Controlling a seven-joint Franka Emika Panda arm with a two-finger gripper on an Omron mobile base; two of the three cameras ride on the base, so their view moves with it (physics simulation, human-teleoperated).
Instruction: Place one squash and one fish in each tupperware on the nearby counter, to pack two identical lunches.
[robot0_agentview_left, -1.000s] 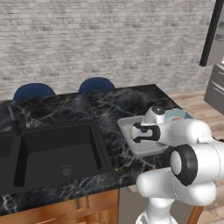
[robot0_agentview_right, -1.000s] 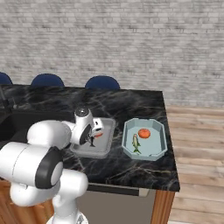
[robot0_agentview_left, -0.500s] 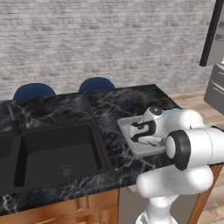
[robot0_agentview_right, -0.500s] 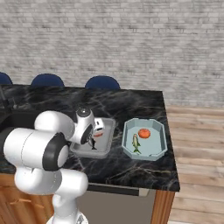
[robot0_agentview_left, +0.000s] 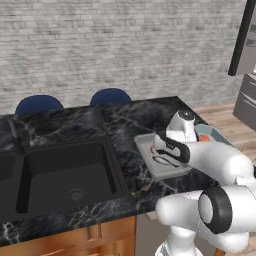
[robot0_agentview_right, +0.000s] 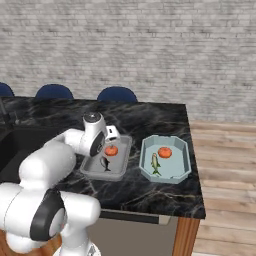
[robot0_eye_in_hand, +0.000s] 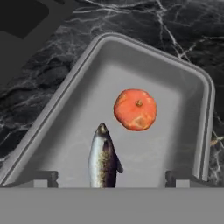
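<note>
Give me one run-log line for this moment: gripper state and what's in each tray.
gripper: open, above grey tray | grey tray: squash + dark fish | blue tray: squash + yellow-green fish

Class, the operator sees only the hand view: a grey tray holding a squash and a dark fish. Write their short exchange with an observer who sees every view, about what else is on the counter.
Operator: Is there a second tupperware?
Observer: Yes, a pale blue tupperware sits on the counter just right of the grey tupperware.
Operator: What's in it?
Observer: One squash and a slender yellow-green fish.
</note>
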